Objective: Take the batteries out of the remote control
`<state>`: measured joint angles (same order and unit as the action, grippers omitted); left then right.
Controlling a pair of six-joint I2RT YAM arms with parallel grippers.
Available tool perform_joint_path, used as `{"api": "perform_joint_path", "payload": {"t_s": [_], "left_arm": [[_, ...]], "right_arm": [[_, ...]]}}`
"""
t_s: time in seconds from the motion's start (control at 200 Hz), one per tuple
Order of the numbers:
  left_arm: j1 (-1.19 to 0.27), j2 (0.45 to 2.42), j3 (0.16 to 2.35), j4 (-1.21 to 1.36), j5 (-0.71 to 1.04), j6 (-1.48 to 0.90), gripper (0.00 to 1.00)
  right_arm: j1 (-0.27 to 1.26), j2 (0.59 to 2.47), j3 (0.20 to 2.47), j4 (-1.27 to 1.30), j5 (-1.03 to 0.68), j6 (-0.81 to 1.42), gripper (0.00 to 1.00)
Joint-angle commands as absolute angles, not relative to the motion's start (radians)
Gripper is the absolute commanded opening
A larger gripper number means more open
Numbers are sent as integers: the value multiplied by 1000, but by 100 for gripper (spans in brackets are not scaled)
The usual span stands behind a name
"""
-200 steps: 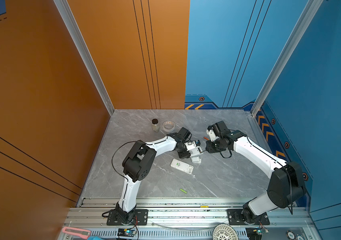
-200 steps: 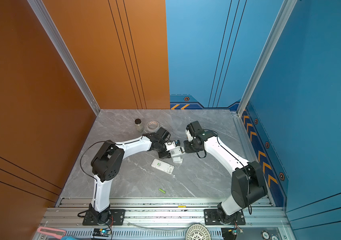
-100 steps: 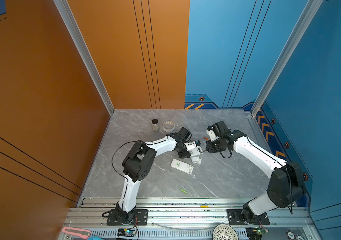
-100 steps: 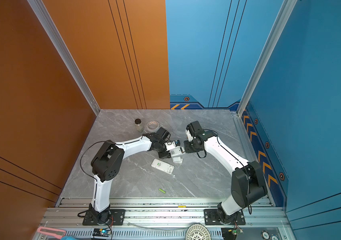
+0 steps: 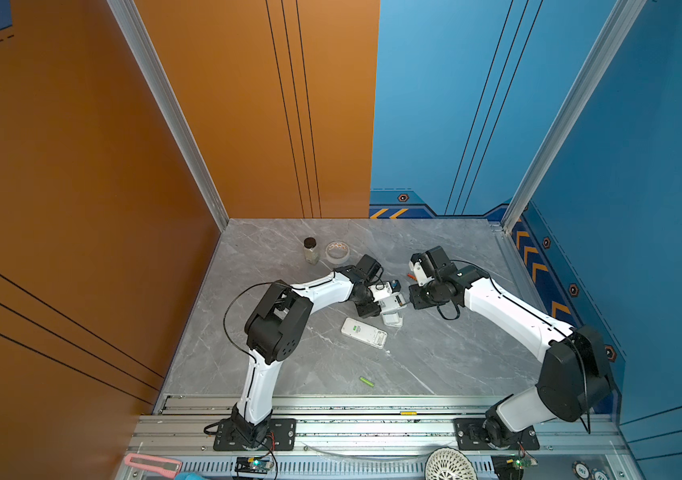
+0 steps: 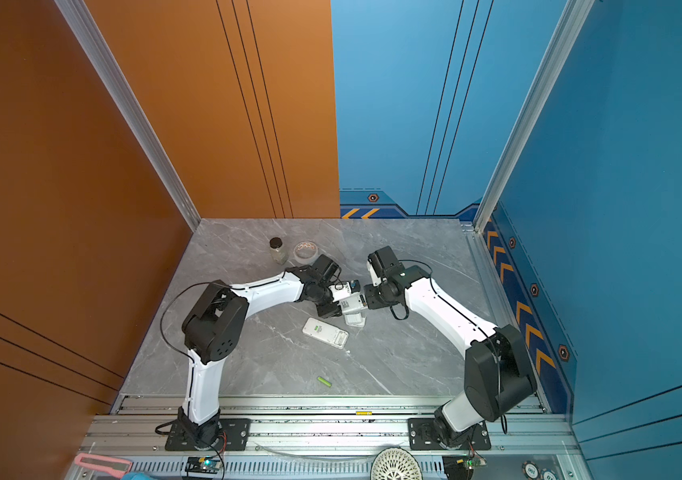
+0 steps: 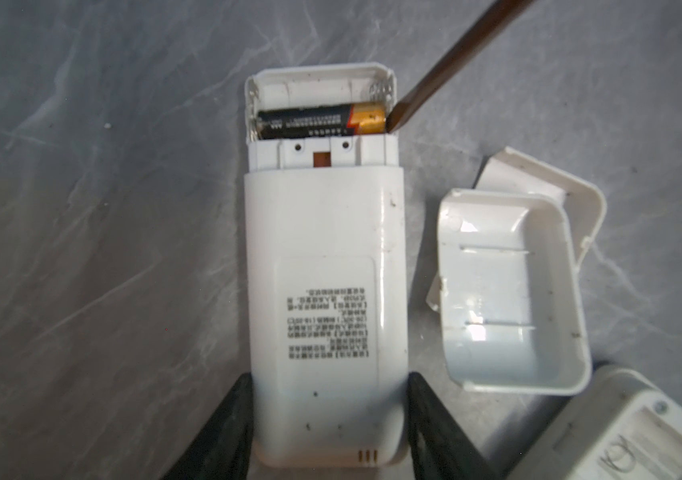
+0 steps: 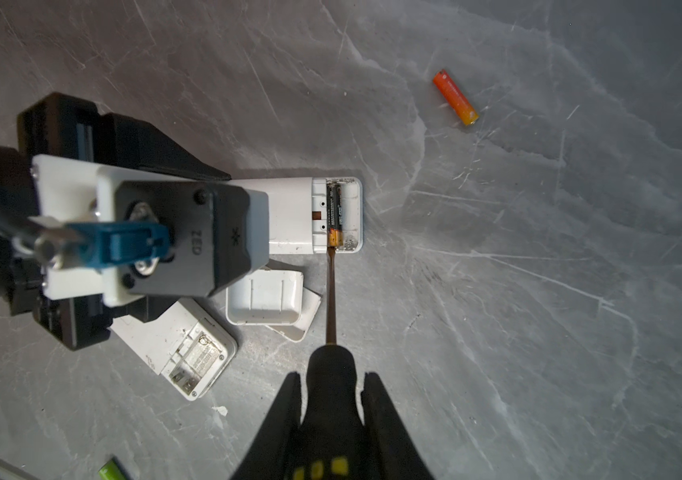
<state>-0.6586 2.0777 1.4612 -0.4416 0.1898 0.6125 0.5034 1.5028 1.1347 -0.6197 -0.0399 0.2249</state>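
Starting nearest the front rail: green battery (image 5: 366, 381) lies loose on the table (image 5: 435, 353), already out. Next, 2nd remote (image 5: 363, 332), bay empty, w/ two covers (image 7: 510, 291) off beside it. Then left gripper (image 7: 329, 399) clamps the white remote (image 7: 327, 270). Right gripper (image 8: 331, 378) is clenched on the screwdriver (image 8: 331, 291), tip at the gold end of the black battery (image 7: 318, 120) in the bay. Beyond, orange-red battery (image 8: 455, 97) lies free. Judging by that, one cell to go.

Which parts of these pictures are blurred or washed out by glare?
Left wrist view: glare patches on the loose white plastic battery cover, and the black fingers of the left gripper are soft. Right wrist view: the black-handled screwdriver is dark and soft, the orange-red battery crisp. Both top views: evenly lit.
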Motion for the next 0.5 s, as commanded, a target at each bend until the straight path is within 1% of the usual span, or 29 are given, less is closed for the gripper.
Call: {"api": "perform_joint_path", "payload": {"t_s": [0.0,0.09,0.23,0.285,0.385,0.495], "left_arm": [[-667,2103,1444,-528,262,646,0],[-664,2100,1441,-536,284,649,0],[-658,2100,1442,-545,312,652,0],[-657,2099,1443,-549,320,652,0],[-655,2102,1441,-551,335,653,0],[-654,2106,1441,-555,355,653,0]], "right_arm": [[552,1497,964,-422,101,260,0],[603,1432,814,-236,187,292,0],[649,1367,581,103,271,336,0],[652,1358,509,234,270,351,0],[680,1374,478,327,306,346,0],[686,1418,471,416,294,342,0]]}}
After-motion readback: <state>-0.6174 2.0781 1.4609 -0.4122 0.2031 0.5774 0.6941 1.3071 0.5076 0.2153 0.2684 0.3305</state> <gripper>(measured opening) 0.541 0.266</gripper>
